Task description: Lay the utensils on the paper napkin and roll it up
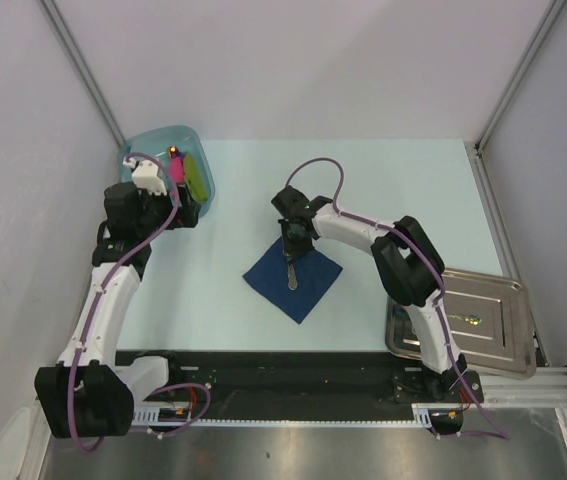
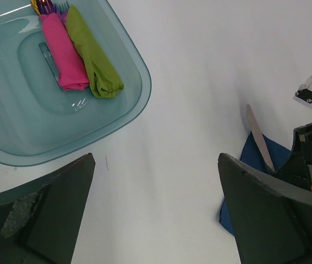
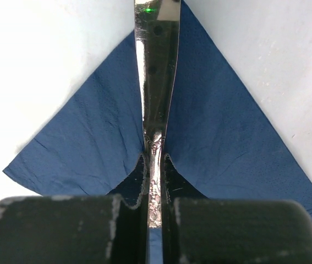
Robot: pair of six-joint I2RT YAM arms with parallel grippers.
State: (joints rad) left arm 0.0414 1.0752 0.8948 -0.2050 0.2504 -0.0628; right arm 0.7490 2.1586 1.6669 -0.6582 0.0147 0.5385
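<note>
The navy-blue paper napkin (image 1: 311, 290) lies flat mid-table like a diamond; it also shows in the left wrist view (image 2: 249, 155) and the right wrist view (image 3: 84, 143). My right gripper (image 1: 291, 238) (image 3: 154, 170) is shut on the handle of a shiny silver knife (image 1: 291, 274) (image 3: 156, 66). The blade lies along the napkin's middle and also shows in the left wrist view (image 2: 259, 140). A small gold utensil (image 1: 470, 321) lies in the steel tray (image 1: 508, 290). My left gripper (image 1: 181, 205) (image 2: 156, 159) is open and empty above the table beside the tub.
A pale teal tub (image 1: 143, 142) (image 2: 139, 104) at the back left holds a pink roll (image 2: 62, 55) and a lime-green roll (image 2: 92, 60), with gold utensil ends (image 2: 37, 5) poking out. The steel tray sits at the front right by the right arm's base. White walls enclose the table.
</note>
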